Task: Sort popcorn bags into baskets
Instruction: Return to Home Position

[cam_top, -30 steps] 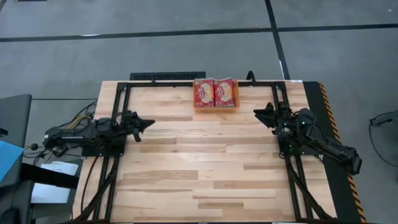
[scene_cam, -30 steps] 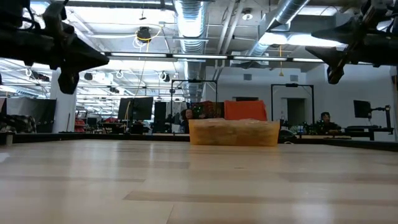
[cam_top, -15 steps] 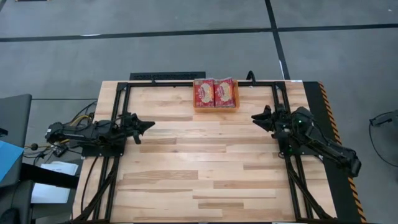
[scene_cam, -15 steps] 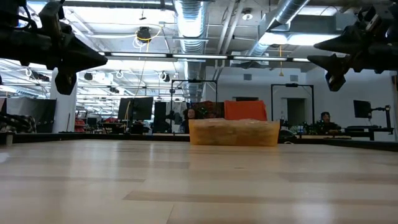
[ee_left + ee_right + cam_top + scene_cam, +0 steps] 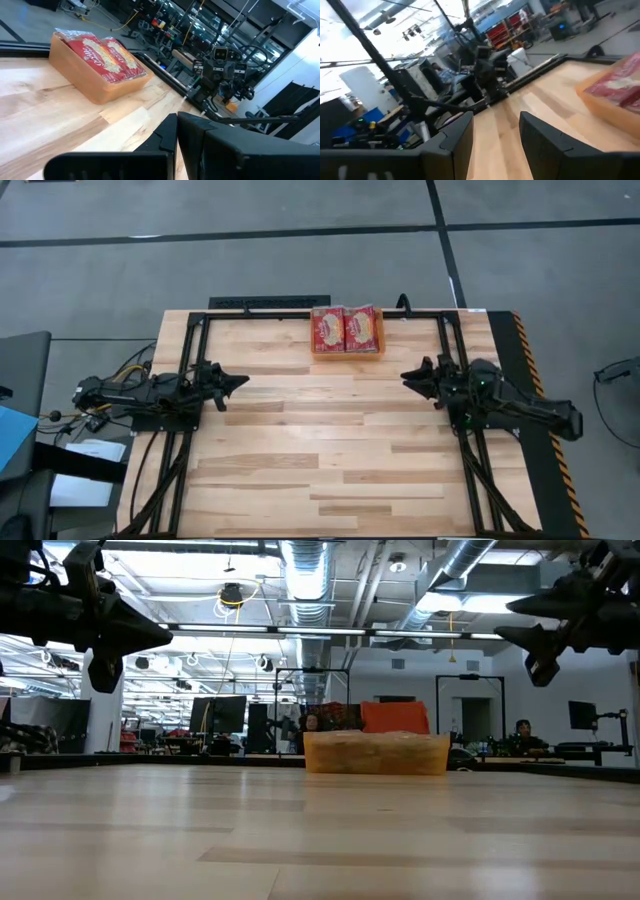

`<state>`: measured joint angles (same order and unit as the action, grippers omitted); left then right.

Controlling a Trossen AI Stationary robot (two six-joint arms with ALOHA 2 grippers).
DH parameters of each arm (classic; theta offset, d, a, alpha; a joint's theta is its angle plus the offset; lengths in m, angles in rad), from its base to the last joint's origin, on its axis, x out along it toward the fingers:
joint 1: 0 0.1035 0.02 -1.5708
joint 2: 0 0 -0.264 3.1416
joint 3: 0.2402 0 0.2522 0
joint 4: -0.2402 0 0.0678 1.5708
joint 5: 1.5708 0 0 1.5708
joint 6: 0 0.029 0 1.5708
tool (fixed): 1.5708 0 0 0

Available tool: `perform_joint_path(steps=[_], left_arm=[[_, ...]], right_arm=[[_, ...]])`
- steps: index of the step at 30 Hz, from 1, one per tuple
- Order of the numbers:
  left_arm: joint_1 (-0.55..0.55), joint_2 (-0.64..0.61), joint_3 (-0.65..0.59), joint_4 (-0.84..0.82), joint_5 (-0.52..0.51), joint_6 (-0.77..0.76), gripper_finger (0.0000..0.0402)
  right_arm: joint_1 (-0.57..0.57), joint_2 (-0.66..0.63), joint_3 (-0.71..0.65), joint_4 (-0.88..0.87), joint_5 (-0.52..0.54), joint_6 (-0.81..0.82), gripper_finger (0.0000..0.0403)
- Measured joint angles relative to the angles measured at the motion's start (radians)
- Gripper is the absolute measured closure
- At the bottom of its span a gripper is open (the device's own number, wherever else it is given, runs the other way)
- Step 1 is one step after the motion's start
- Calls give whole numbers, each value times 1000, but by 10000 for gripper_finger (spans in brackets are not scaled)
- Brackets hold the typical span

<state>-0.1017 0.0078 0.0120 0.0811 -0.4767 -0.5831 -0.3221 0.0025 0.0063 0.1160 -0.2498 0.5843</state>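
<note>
Two red popcorn bags (image 5: 328, 329) (image 5: 363, 328) with cream centres lie side by side, flat, in the orange basket (image 5: 345, 352), which stands at the table's far edge, mid-width. The low view shows the basket (image 5: 376, 754), and the left wrist view shows the bags (image 5: 107, 56) in it. My left gripper (image 5: 240, 381) hovers shut over the table's left side, pointing level toward the right. My right gripper (image 5: 407, 374) hovers open over the right side, pointing left, with nothing between its fingers (image 5: 457, 136).
A black metal frame (image 5: 270, 302) runs along the table's far edge and down both sides under the arms. Bare wood (image 5: 320, 440) spreads between the two grippers and toward the near edge. Beyond the table is a workshop with people seated far off.
My right arm has swung about its base, and its gripper has shifted a little toward the near edge and the table's middle, staying above the wood. The basket and bags have not moved.
</note>
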Motion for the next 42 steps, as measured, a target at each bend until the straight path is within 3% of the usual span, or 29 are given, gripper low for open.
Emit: perform_joint_path(steps=[4,7,17,29,42], left_arm=[[0,0,0,0,-1,1,402],[0,0,0,0,-1,0,402],[0,0,-1,0,-6,18,401],[0,0,-1,0,-7,13,402],[0,0,-1,0,-6,11,401]], right_arm=[[76,0,0,-48,168,-39,222],[110,0,0,-76,231,-50,226],[163,0,0,-81,297,-73,229],[158,0,-1,-83,298,-95,218],[158,0,-1,-81,299,-95,232]])
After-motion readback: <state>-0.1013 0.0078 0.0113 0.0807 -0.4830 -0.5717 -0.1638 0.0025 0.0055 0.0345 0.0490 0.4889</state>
